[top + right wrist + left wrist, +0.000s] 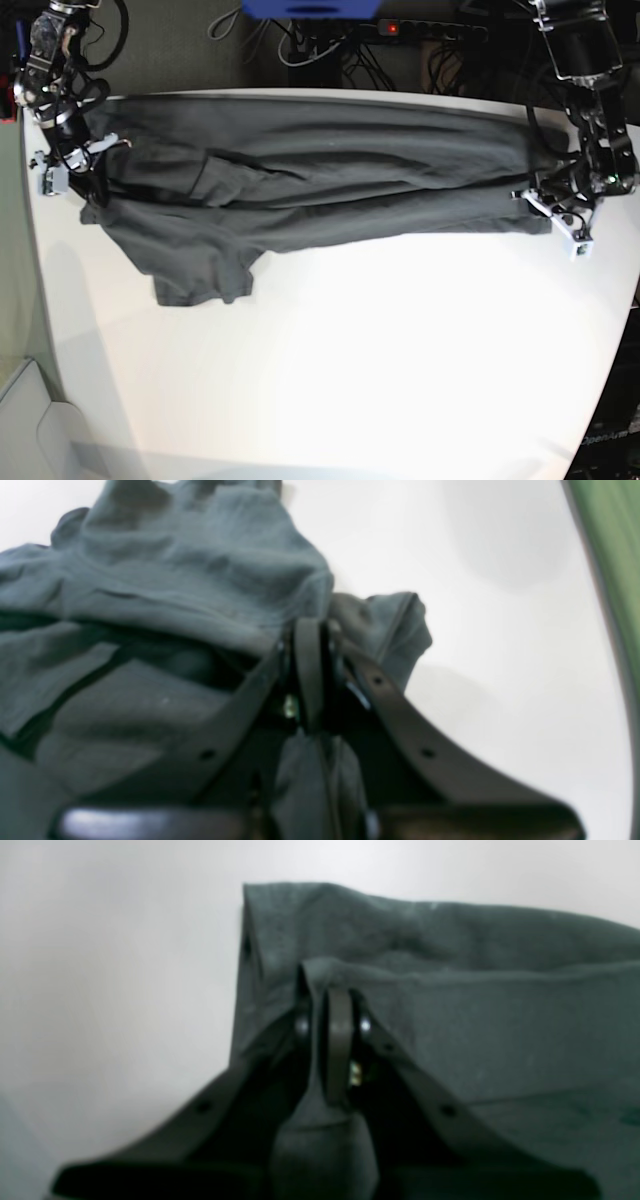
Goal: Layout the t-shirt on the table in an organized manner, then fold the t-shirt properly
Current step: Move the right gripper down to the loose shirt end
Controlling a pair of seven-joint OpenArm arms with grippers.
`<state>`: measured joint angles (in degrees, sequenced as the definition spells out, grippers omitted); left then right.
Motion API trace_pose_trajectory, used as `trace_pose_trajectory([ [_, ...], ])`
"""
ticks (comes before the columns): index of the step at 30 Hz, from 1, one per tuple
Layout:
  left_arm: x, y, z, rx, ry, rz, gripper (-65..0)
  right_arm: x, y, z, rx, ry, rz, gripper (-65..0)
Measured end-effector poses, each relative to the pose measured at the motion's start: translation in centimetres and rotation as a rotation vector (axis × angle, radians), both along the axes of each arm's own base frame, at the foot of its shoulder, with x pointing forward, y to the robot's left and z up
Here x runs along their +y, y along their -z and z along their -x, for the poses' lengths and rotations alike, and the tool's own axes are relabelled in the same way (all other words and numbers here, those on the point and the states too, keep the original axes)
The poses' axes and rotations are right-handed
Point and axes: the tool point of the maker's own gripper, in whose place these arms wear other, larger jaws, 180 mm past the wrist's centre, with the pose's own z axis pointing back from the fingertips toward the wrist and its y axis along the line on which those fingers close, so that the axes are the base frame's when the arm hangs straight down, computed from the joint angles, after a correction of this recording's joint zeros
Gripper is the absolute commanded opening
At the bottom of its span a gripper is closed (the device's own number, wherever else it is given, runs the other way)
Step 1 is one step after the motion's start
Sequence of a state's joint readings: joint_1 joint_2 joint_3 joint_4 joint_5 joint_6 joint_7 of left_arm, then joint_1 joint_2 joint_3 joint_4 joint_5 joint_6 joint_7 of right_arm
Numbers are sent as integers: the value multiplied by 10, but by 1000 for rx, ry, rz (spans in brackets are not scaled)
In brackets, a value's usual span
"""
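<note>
The dark grey t-shirt (320, 180) lies stretched lengthwise across the far half of the white table (350, 350), folded roughly in half along its length, with one sleeve (200, 275) hanging toward the near side at the left. My left gripper (540, 205) is shut on the shirt's right end; in the left wrist view the left gripper (332, 990) pinches a fold of the t-shirt (475, 1005). At the table's left edge my right gripper (92, 195) is shut on the other end. In the right wrist view the right gripper (310, 630) clamps bunched cloth of the t-shirt (175, 580).
Cables and a blue box (310, 8) sit behind the table's far edge. The table's left edge (35, 300) borders a greenish floor. White tabletop spreads across the near half.
</note>
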<state>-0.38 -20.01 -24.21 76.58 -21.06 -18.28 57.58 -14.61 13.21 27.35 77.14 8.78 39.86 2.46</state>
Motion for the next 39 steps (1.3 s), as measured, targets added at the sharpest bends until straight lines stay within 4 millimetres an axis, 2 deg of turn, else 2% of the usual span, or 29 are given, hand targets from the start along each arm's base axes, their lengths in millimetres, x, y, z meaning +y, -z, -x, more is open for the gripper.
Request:
trace_pose_trajectory([
  [6,0,-1,-1,-4,0,0,-610,-7,3,6,25,-13,21,-650],
  [13,4,3,-8,1,-15,27,-610,-23,21,11,80,12,15,-650],
  [17,-5,5,-14,9,35,7,-610,-33,18,8,80,12,32,-650],
  [23,-10,5,-17,0,43,8,-610,-32,26,14,103,16,24,-641],
  [25,-10,5,-17,1,43,8,-610,-32,25,14,102,16,24,-593],
  [30,-9,5,-17,0,39,8,-610,-32,26,15,104,16,25,-421],
  [34,-9,5,-16,-2,39,10,-610,-32,28,28,128,11,44,-312],
  [36,-9,5,-16,-3,38,11,-610,-32,20,33,122,2,66,-290],
  [39,-9,5,-16,-1,39,10,-610,-41,-13,24,33,19,109,-291],
])
